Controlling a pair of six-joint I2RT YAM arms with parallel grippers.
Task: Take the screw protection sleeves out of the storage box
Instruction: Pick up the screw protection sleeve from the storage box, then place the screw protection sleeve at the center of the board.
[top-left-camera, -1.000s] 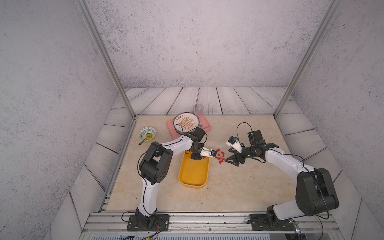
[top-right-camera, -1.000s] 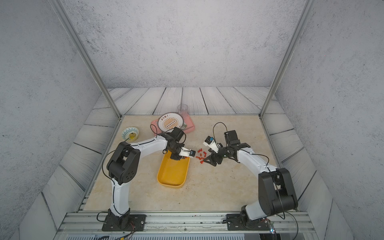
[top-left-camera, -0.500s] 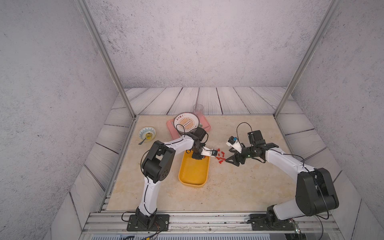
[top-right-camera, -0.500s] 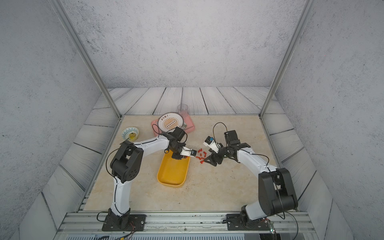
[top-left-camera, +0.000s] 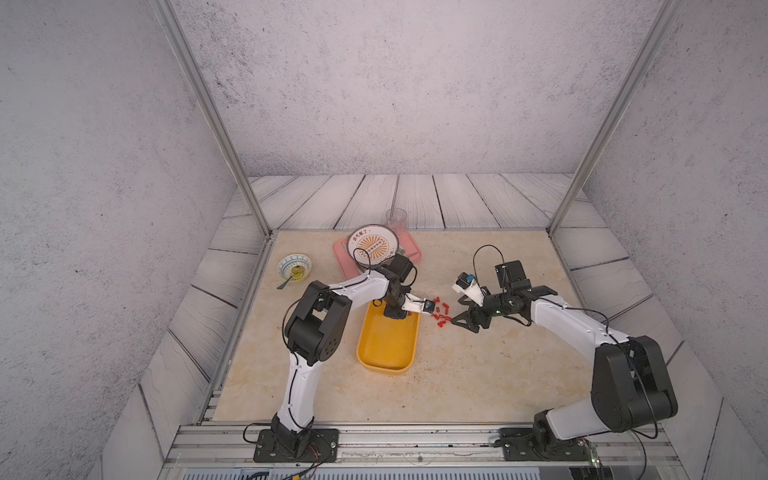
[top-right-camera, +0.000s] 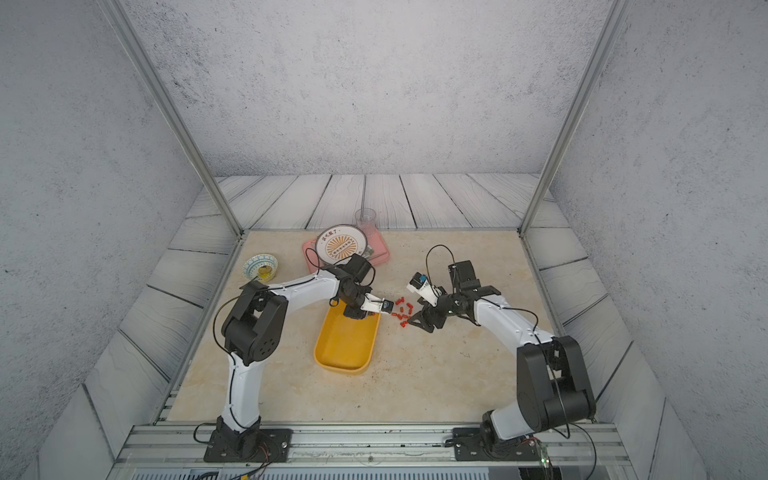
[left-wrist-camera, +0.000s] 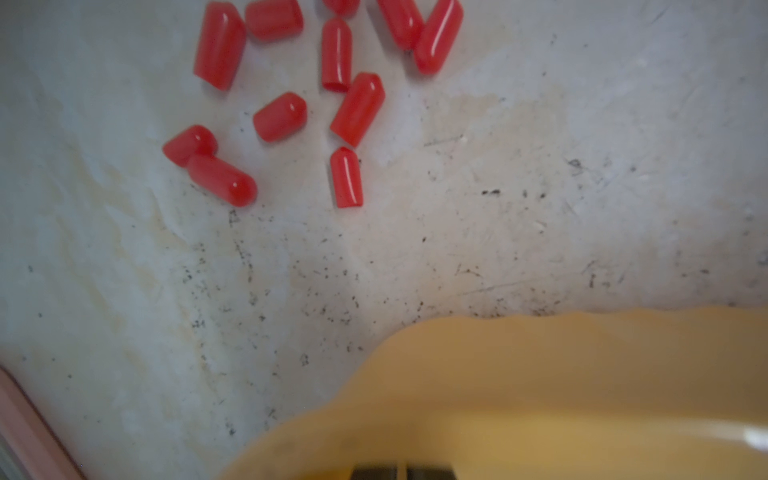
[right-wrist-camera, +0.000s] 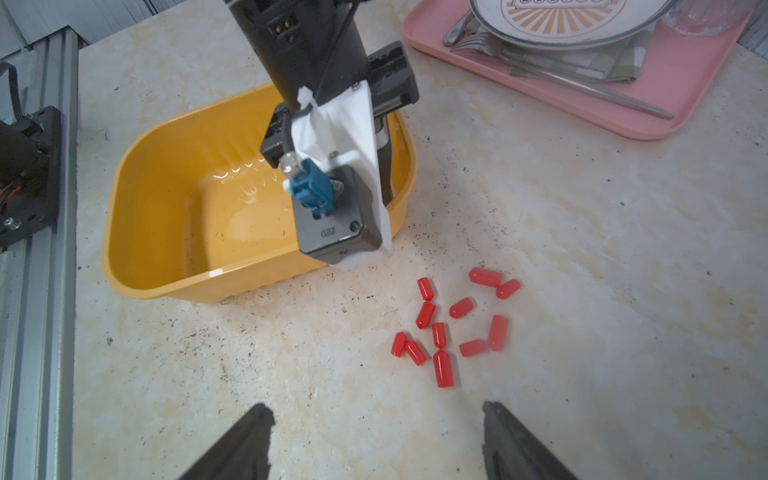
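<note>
In both top views, the shallow yellow plastic storage box (top-left-camera: 386, 345) sits centre frame. The tiny red plastic screw protection sleeves (top-left-camera: 440, 318) lie on the beige tabletop (top-left-camera: 478, 374), just right of its upper corner. The left gripper (left-wrist-camera: 402, 473) dips inside the box, jaws closed. The right gripper (right-wrist-camera: 376, 409) gapes wide beside the sleeves.

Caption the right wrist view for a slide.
Red sleeves scattered on the table beside the yellow storage box; right hand open.
</note>
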